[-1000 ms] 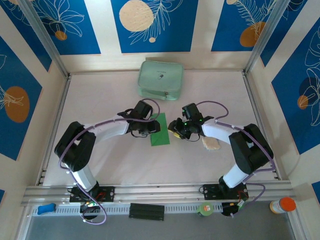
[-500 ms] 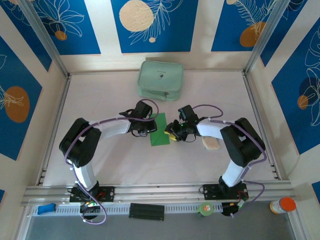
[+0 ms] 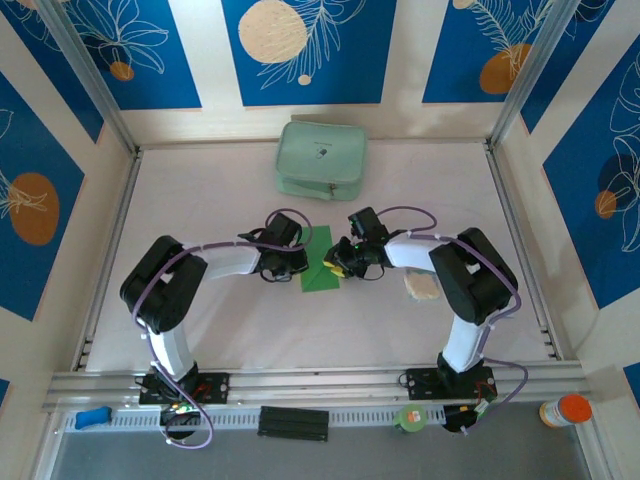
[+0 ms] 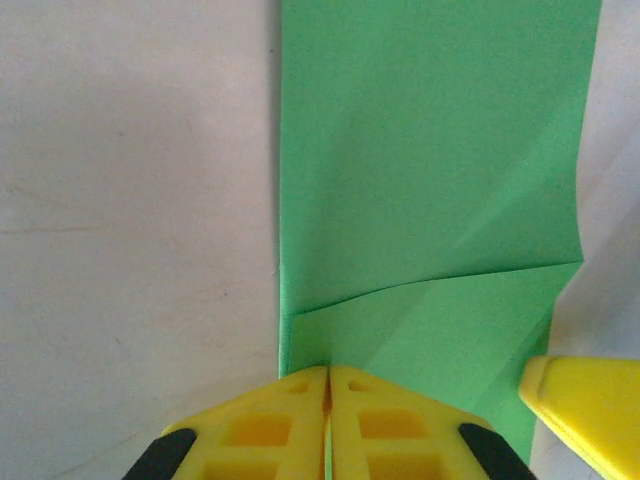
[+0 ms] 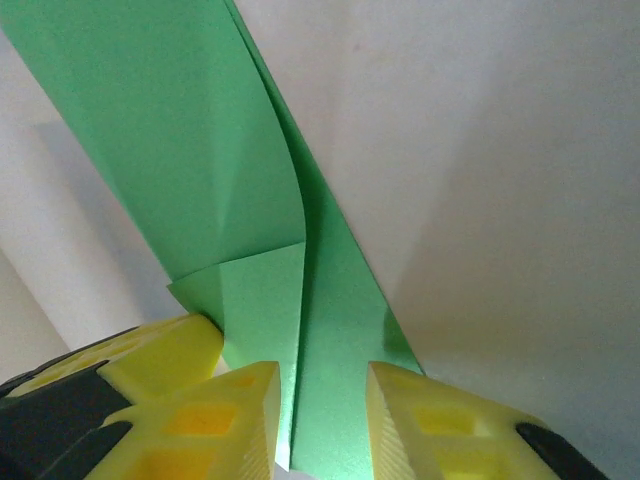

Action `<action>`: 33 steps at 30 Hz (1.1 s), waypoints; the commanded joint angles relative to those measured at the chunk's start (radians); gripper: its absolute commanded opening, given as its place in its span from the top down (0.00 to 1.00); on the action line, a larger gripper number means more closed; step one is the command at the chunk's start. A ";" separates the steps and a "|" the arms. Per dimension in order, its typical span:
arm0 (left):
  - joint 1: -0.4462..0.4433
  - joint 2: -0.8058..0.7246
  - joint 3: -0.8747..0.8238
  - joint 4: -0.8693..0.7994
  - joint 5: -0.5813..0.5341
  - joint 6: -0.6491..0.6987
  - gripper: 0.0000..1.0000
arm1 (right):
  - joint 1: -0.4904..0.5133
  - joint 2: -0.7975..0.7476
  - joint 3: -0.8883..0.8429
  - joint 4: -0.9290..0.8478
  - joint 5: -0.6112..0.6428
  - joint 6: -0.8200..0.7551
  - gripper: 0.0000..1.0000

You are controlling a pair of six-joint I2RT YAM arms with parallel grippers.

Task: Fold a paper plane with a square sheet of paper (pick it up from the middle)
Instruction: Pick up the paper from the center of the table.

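**Both grippers have closed in on the half-folded sheet: left pinching, right not yet shut**

What has changed: over the last second your two arms have drawn together at the centre of the overhead frame. The left gripper (image 3: 291, 262) has shut; in its wrist view its jaws meet with no gap (image 4: 328, 372), and they appear to pinch the near corner of the square sheet of paper (image 4: 430, 150). The right gripper (image 3: 343, 264) has slid leftward onto the sheet's other side. Its jaws have narrowed but stand apart (image 5: 320, 400), straddling a raised edge without clamping it.

What this means: I judge a crease or lift to be in preparation, with one side anchored and the other not yet secured. The plane is at an early stage; no pointed dart shape is present.

Location: the sheet (image 3: 321, 276) lies on the table (image 3: 200, 200) between the two grippers, just below centre frame and well apart from the mint zip pouch (image 3: 321, 160) above it.

Materials and shapes: the paper is thin, matte and bright green, already doubled into a narrow strip. A small flap crosses its near end, and faint diagonal creases show. One layer bows upward (image 5: 300, 230), so expect it to flex or slip. The fingers (image 4: 270, 430) are hard yellow plastic with recessed pockets. The table surface is pale, smooth and faintly scuffed.
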 commanded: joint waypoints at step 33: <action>0.038 -0.031 -0.023 -0.004 0.026 -0.024 0.88 | 0.043 0.082 0.067 0.079 -0.074 -0.078 0.88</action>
